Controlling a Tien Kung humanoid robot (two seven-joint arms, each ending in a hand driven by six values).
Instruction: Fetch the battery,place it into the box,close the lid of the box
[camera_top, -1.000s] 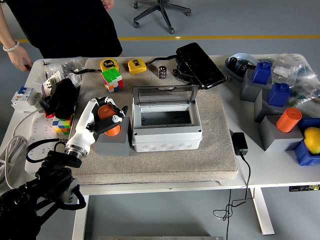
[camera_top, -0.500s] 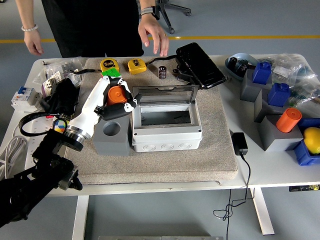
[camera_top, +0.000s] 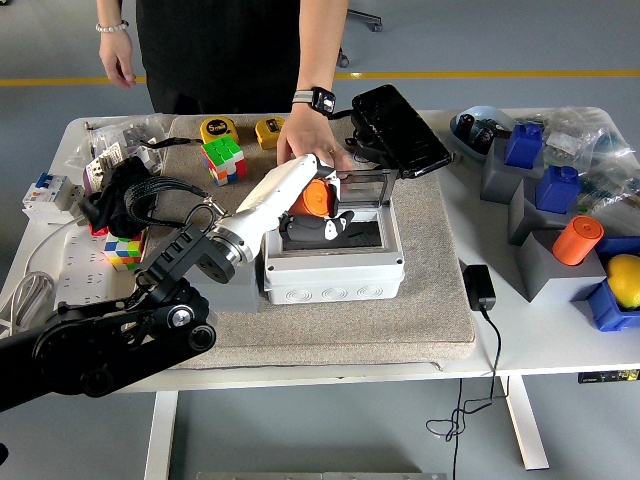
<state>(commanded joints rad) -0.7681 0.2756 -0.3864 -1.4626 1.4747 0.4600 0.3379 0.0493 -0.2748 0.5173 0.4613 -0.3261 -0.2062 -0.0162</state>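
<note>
One hand is doing all the work: the left hand (camera_top: 318, 205) is holding the orange battery (camera_top: 315, 197) right over the open box (camera_top: 333, 262), fingers (camera_top: 332, 226) clamped around its sides. The right hand isn't in view. Looks like a stiff, smooth cylinder, probably a bit heavy and slick, so gripping mid-body across the round side seems the safest bet. A person's hand (camera_top: 306, 140) is hovering just behind, next to the lid (camera_top: 365, 186), which is standing up at the back. The box is sitting on the padded surface (camera_top: 440, 300).
</note>
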